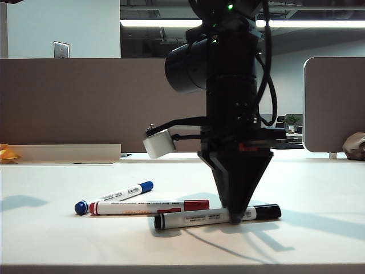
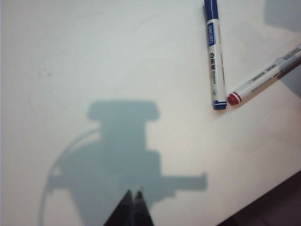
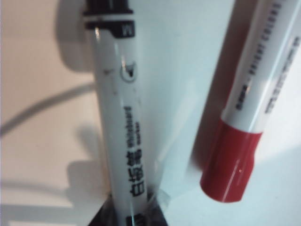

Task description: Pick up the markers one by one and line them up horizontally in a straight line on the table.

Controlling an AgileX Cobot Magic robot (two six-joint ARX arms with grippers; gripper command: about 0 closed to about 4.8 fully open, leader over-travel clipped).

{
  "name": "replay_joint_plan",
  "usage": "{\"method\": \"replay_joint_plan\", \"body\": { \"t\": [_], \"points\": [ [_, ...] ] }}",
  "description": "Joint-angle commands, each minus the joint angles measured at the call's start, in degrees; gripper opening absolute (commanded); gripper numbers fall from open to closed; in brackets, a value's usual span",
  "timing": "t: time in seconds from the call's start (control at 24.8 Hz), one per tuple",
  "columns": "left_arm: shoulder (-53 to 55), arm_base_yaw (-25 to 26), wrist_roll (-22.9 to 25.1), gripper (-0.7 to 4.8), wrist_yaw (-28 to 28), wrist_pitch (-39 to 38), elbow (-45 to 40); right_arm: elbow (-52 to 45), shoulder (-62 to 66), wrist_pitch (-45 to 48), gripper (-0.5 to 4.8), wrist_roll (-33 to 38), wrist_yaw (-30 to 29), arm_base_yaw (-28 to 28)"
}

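Note:
Three markers lie close together on the white table (image 1: 319,188). My right gripper (image 1: 235,217) points straight down on the black marker (image 1: 199,218), nearest the front edge, close to its capped end. In the right wrist view the fingers of the right gripper (image 3: 134,214) press both sides of the black marker's barrel (image 3: 120,117), which lies on the table. The red marker (image 1: 148,206) (image 3: 244,141) lies just behind it. The blue marker (image 1: 114,197) is angled at the left. My left gripper (image 2: 134,194) hovers shut and empty above bare table, away from the blue marker (image 2: 214,52) and red marker (image 2: 268,75).
Grey-brown divider panels (image 1: 68,97) stand behind the table, and a rounded grey panel (image 1: 333,103) at the right. A yellow object (image 1: 7,153) sits at the far left edge and a brown lump (image 1: 355,145) at the far right. The table's front edge runs just below the markers.

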Motion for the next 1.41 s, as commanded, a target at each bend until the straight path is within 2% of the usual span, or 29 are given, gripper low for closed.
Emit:
{"method": "replay_joint_plan", "body": {
  "t": [0.04, 0.32, 0.68, 0.89, 1.41],
  "points": [
    [-0.11, 0.09, -0.15, -0.06, 0.33, 0.37, 0.20, -1.88, 0.20, -1.66, 0.48, 0.09, 0.72, -0.50],
    [-0.11, 0.09, -0.17, -0.06, 0.35, -0.13, 0.20, -5.29, -1.77, -1.57, 0.47, 0.13, 2.12, -4.02],
    [-0.13, 0.09, -0.20, -0.06, 0.35, -0.70, 0.20, -5.86, -3.26, 0.48, 0.48, 3.30, 7.98, -8.70],
    [-0.13, 0.09, -0.20, -0.06, 0.35, -0.72, 0.20, -5.81, -3.26, 3.69, 0.48, 3.54, 9.38, -8.74],
    [-0.13, 0.09, -0.17, -0.06, 0.35, -0.96, 0.20, -5.62, -3.26, 6.40, 0.48, 5.05, 8.09, -8.50]
  ]
}}
